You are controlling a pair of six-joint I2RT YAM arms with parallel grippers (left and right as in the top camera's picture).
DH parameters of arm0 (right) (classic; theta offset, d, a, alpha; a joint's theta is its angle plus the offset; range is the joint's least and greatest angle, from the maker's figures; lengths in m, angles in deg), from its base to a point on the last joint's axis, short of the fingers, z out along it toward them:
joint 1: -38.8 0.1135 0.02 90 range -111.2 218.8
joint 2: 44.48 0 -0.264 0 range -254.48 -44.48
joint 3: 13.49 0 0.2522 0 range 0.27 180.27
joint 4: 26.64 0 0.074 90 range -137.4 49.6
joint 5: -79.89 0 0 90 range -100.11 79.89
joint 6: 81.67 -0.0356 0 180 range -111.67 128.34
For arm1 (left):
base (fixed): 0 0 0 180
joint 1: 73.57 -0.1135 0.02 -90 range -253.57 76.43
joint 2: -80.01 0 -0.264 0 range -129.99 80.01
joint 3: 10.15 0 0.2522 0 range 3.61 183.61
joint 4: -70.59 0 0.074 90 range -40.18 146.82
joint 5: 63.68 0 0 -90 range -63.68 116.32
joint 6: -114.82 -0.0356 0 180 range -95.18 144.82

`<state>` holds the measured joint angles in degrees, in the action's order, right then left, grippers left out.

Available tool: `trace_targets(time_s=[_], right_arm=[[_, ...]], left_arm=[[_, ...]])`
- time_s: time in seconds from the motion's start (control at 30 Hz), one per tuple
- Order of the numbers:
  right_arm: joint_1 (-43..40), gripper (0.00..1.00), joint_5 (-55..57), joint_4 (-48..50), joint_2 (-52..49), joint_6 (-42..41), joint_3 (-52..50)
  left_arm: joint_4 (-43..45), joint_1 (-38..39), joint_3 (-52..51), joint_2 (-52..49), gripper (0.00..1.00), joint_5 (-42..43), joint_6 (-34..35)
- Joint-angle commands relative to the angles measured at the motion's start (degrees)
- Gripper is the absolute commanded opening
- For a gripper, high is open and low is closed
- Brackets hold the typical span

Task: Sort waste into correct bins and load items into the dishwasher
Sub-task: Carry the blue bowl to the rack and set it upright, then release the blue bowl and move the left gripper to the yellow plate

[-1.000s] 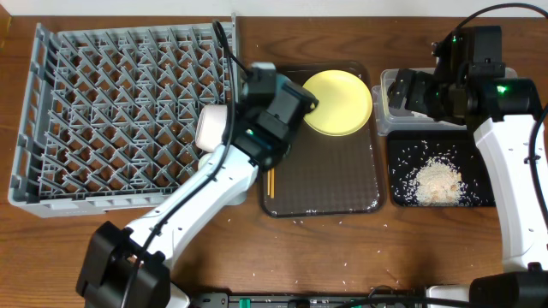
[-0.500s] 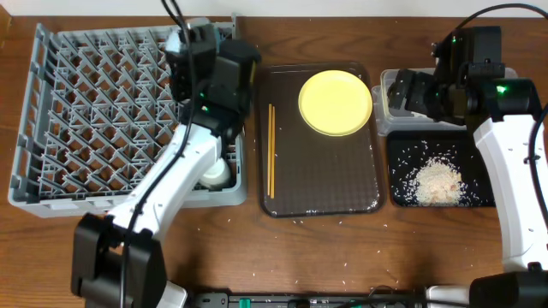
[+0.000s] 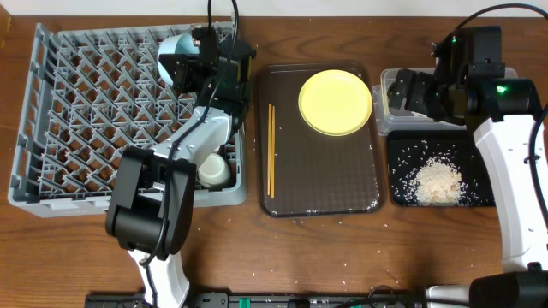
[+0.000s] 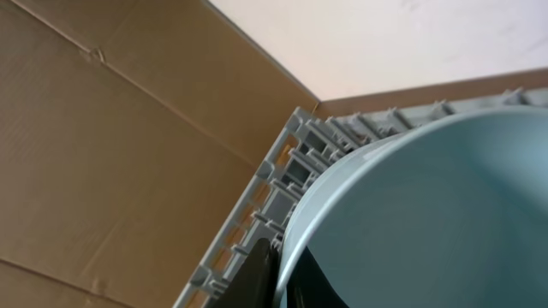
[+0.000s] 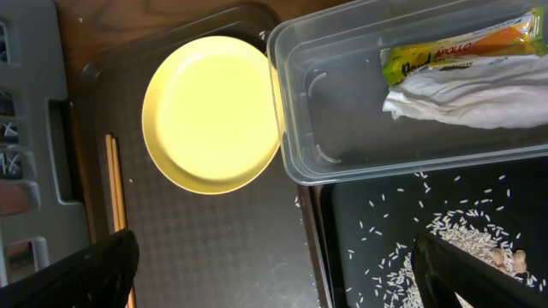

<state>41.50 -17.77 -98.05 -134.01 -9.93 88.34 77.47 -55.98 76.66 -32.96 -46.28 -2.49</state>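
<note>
My left gripper (image 3: 185, 70) is shut on the rim of the light blue bowl (image 3: 175, 50), held tilted over the far right part of the grey dish rack (image 3: 77, 120). In the left wrist view the bowl (image 4: 428, 214) fills the right side, with my fingers (image 4: 278, 278) pinching its edge. A white cup or bowl (image 3: 212, 171) sits in the rack's near right corner. The yellow plate (image 3: 336, 103) and the chopsticks (image 3: 271, 150) lie on the brown tray (image 3: 325, 184). My right gripper (image 3: 401, 92) is open and empty above the clear tub (image 5: 342, 128), which holds the wrapper (image 5: 462, 50) and napkin (image 5: 475, 98).
The black tray (image 3: 479, 192) at the right holds a heap of rice (image 3: 437, 181). Loose rice grains lie on the black tray, with a few on the brown tray. A cardboard wall (image 4: 103, 154) stands to the left of the rack.
My left arm has swung from the brown tray to the rack's far right side, and the light blue bowl now shows in its gripper. A white dish now rests in the rack. The right arm has not moved.
</note>
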Motion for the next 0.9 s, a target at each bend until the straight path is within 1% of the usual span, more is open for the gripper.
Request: trace_targets(time_s=[0.0,0.5,0.67,0.77,0.8,0.87], right_arm=[[0.0,0.99,0.3,0.0,-0.4,0.3,-0.2],[0.0,0.99,0.3,0.0,-0.4,0.3,-0.2],[0.0,0.99,0.3,0.0,-0.4,0.3,-0.2],[0.0,0.99,0.3,0.0,-0.4,0.3,-0.2],[0.0,0.99,0.3,0.0,-0.4,0.3,-0.2],[0.0,0.99,0.3,0.0,-0.4,0.3,-0.2]], left_arm=[[-0.4,0.0,0.4,-1.7,0.07,-2.5,-2.0],[-0.9,2.3,0.2,-3.0,0.07,-2.4,-2.0],[-2.1,3.7,-0.4,-3.0,0.07,-2.4,-0.9],[-4.4,4.9,-0.7,-3.0,0.08,-2.4,-0.9],[-4.6,5.2,-0.7,-3.0,0.09,-2.4,-0.9],[-4.7,5.8,-0.7,-3.0,0.14,-2.4,-0.9]])
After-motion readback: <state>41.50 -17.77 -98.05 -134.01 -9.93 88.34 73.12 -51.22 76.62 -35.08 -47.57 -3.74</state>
